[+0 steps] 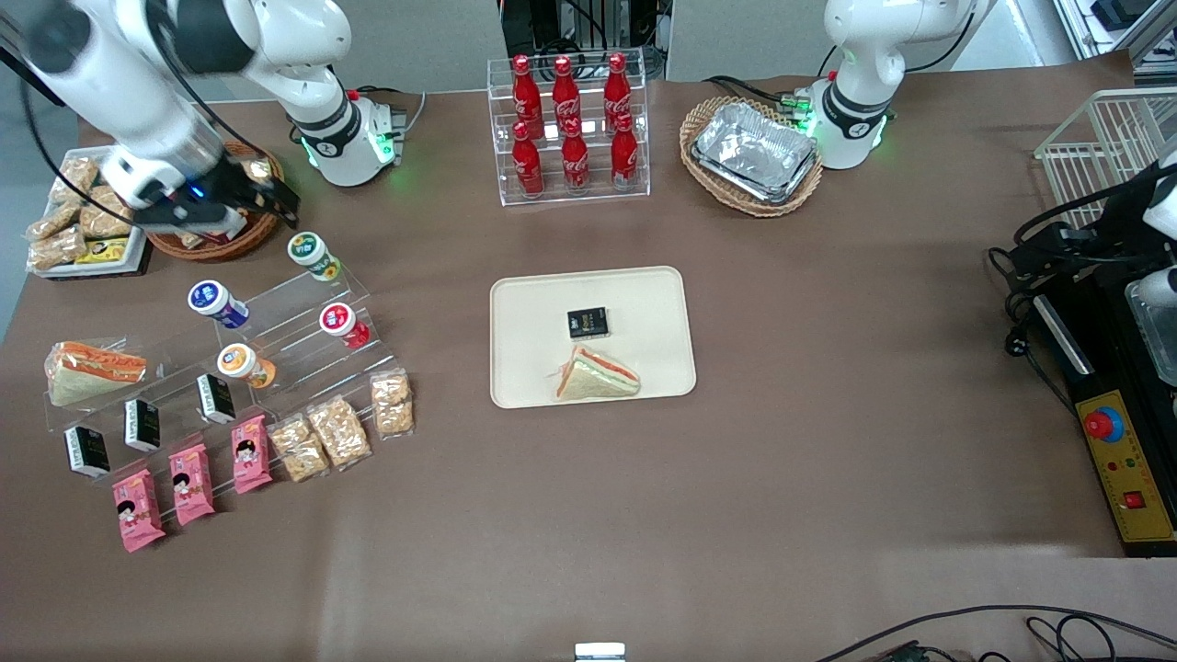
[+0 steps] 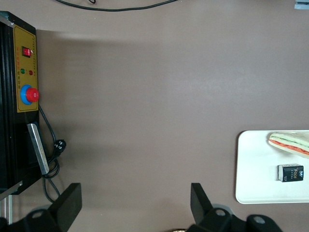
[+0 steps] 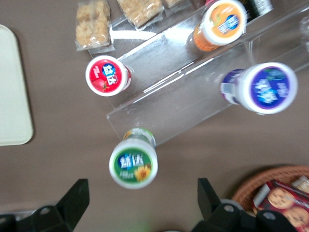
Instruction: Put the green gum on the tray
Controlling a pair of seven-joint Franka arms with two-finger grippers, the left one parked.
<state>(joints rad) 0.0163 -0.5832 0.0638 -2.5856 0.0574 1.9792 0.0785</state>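
The green gum (image 1: 311, 254) stands on the top step of a clear stepped stand, its white lid with green print facing up. In the right wrist view the green gum (image 3: 133, 162) sits just ahead of my open, empty gripper (image 3: 142, 199), in line with the gap between its fingers (image 3: 77, 195). In the front view my gripper (image 1: 279, 204) hovers above the table, a little farther from the camera than the gum. The cream tray (image 1: 644, 303) lies mid-table holding a sandwich (image 1: 596, 375) and a black box (image 1: 588, 323). The tray's edge also shows in the right wrist view (image 3: 12, 92).
Blue (image 1: 216, 303), red (image 1: 342, 324) and orange (image 1: 244, 365) gum bottles share the stand. A wicker basket (image 1: 221, 244) of snacks lies under my gripper. Snack packs (image 1: 336, 430) lie nearer the camera. A cola rack (image 1: 568, 129) and a basket holding a foil tray (image 1: 752, 152) stand farther away.
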